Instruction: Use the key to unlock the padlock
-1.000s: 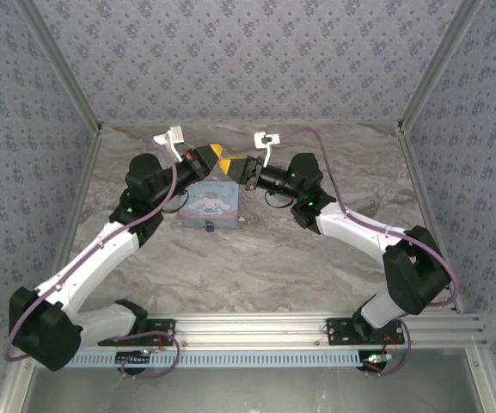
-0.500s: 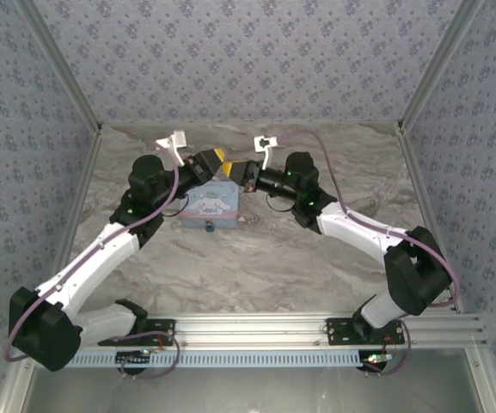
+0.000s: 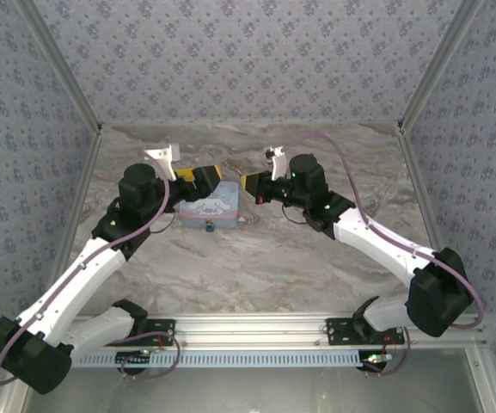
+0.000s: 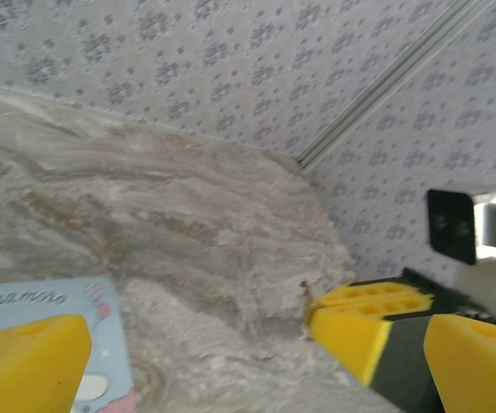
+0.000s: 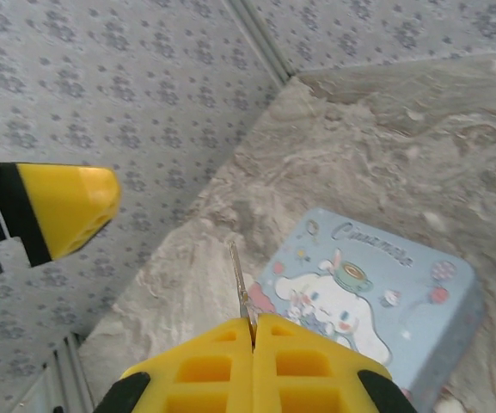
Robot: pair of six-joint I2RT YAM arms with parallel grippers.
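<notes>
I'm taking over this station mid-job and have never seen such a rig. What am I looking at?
Two robot arms, each ending in a yellow two-finger gripper. One picture looks down from above and behind them; the other two come from cameras on the wrists. On the marbled table lies a light-blue cartoon tin, with the small padlock at its near side. The right gripper is shut on the thin key. The left gripper is open, holding nothing.

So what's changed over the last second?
The left gripper and right gripper, which met above the tin, have drawn apart, each toward its own side. The right is shut on the key; the left is open. Tin and padlock have not moved.
</notes>
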